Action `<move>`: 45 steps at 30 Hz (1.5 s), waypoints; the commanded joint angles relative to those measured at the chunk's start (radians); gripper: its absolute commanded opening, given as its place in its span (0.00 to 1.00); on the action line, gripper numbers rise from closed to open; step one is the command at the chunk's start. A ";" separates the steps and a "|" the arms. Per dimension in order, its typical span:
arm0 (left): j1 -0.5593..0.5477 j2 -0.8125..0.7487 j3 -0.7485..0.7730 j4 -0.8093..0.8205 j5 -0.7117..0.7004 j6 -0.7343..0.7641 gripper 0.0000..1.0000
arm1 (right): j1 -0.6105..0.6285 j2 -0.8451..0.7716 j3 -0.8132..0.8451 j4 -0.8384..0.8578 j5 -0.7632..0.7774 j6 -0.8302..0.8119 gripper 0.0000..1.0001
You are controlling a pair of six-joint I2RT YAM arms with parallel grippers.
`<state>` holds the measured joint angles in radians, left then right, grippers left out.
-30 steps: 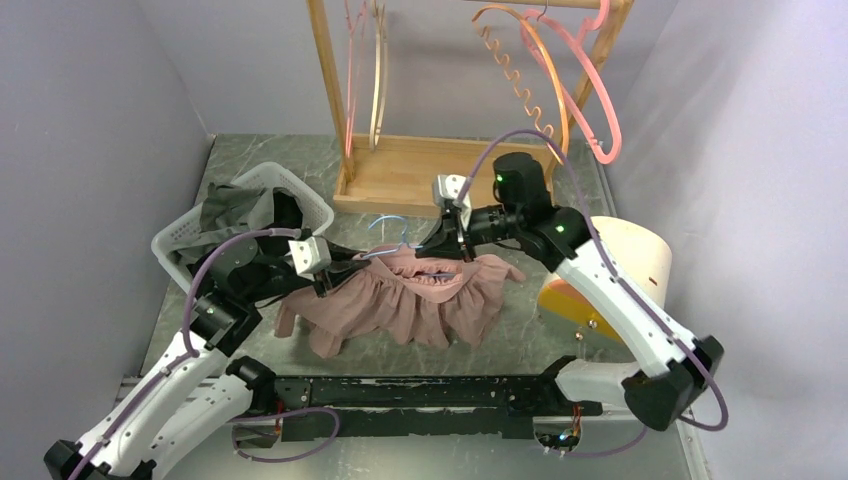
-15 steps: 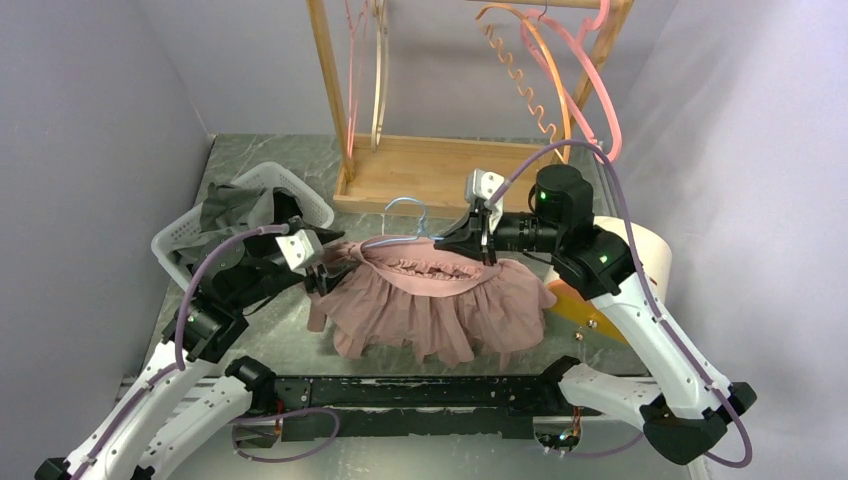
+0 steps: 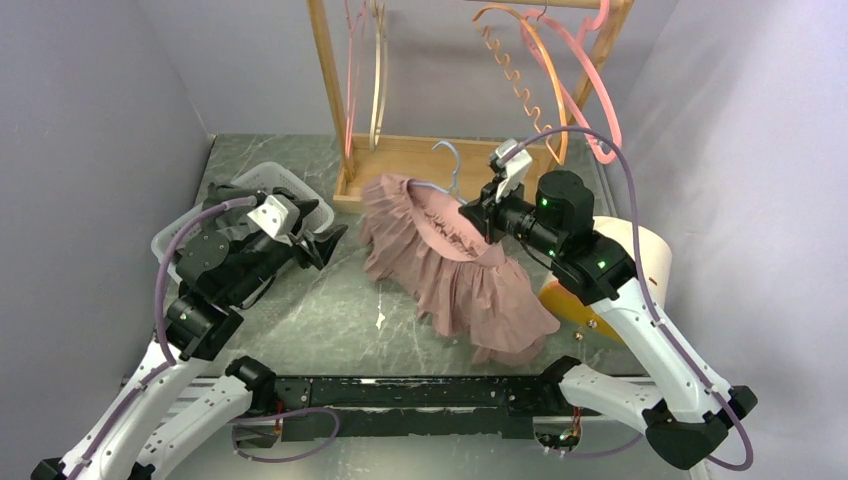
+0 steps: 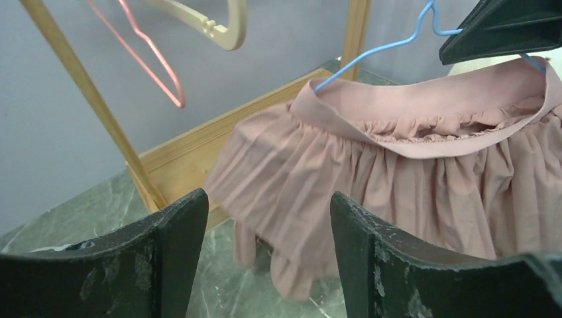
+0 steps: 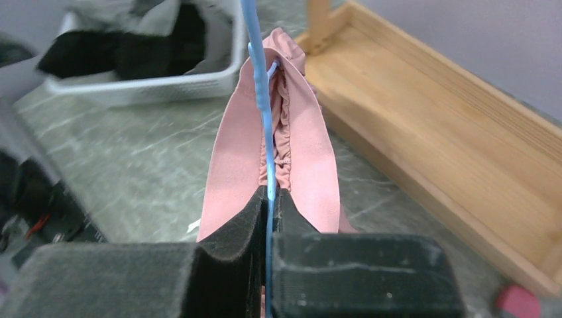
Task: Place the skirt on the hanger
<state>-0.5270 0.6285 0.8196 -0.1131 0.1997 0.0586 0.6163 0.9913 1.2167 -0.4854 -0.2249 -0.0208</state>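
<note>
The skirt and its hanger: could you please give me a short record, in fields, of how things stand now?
skirt: pink, waistband on the blue hanger, hanging from it
blue hanger: lifted and tilted, near the wooden rack
right gripper: shut on the blue hanger's wire
left gripper: open, empty, apart from the skirt
white basket: at left, dark clothes inside

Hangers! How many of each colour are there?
Pink hangers: 2
Orange hanger: 1
Cream hanger: 1
Blue hanger: 1
Total: 5
</note>
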 commanded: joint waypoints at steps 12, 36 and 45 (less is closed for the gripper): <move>0.004 0.040 0.008 -0.038 -0.064 -0.339 0.65 | -0.004 0.262 0.409 0.158 0.523 0.120 0.00; 0.004 0.096 0.058 -0.148 -0.066 -0.347 0.92 | -0.246 0.756 0.899 0.282 0.393 0.215 0.00; 0.005 0.107 0.077 -0.168 -0.174 -0.312 0.94 | -0.356 0.668 0.759 0.291 0.308 0.247 0.00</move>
<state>-0.5270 0.7391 0.8669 -0.2714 0.0948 -0.2764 0.3149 1.7153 1.9911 -0.2485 0.1329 0.1955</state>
